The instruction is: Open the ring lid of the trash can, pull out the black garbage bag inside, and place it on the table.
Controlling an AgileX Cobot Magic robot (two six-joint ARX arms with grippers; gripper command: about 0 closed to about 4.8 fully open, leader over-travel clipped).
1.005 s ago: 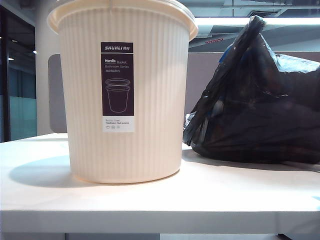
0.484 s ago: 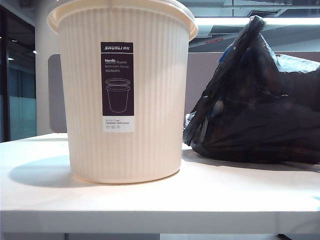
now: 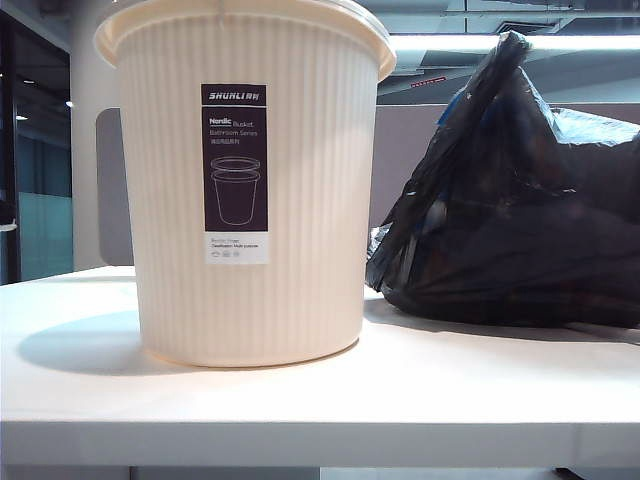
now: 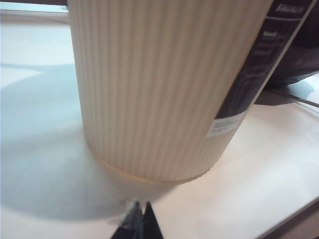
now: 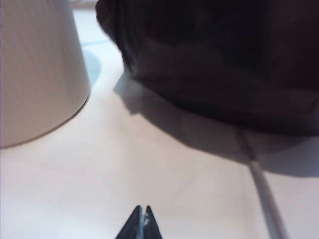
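Since the black garbage bag point(image 3: 520, 210) already lies on the table point(image 3: 300, 400), bulky and crinkled, toward the right edge and just beside the trash can point(image 3: 250, 190), the main work of the task looks finished. In the exterior view the can stands upright near the front edge, left of the middle, with its label facing forward, and the bag's near folds almost reach the can's lower wall without clearly touching it. Whether the ring lid is still on the can, set back on it, or lying somewhere else cannot be told; only the cream rim shows at the top. Neither arm appears in the exterior view. The left gripper point(image 4: 139, 219) has its fingers pressed together with nothing between them, low over the table close in front of the can's base point(image 4: 149, 169). The right gripper point(image 5: 140, 221) is likewise closed and empty, over bare tabletop with the bag point(image 5: 219, 59) ahead of it and the can point(image 5: 35, 74) off to one side. Judging by this, little seems left beyond the arms clearing away.
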